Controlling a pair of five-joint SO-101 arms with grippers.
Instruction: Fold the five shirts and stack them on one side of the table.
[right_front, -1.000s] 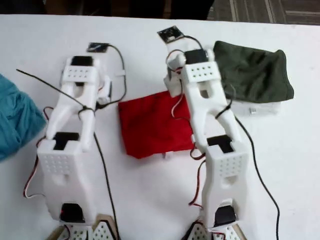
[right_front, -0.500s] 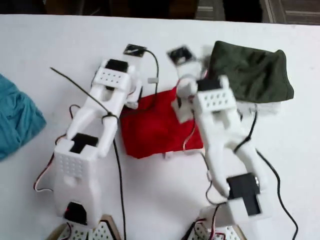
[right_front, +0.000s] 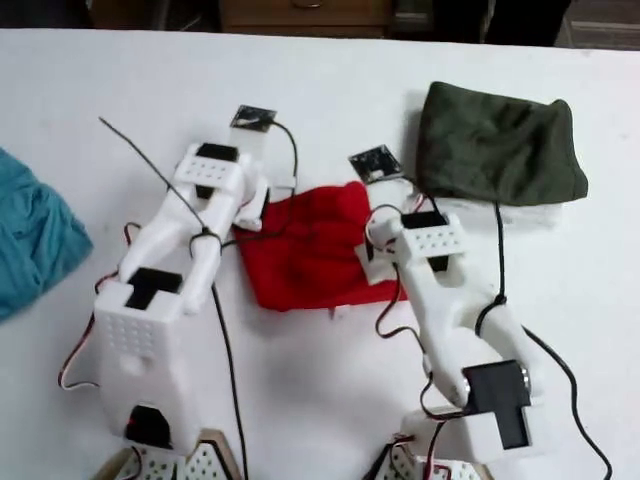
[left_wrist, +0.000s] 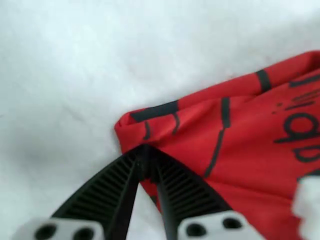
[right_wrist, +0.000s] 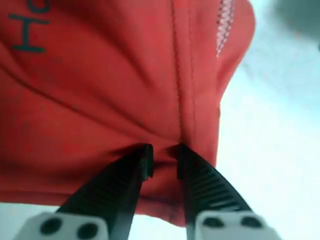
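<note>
My left claw (left_wrist: 147, 161) is pinched tight on the 10 o'clock corner of the red shirt (right_front: 310, 250), which lies in the middle of the surface (right_front: 320, 80), and my right claw (right_wrist: 162, 157) is nearly closed on a thin seam ridge at its 3 o'clock edge, so if I pull unevenly I reckon that thin nip slips and the fold bunches.

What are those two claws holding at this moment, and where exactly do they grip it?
Both hold the red shirt. The left gripper pinches a corner; the right gripper pinches a fold beside a seam.
</note>
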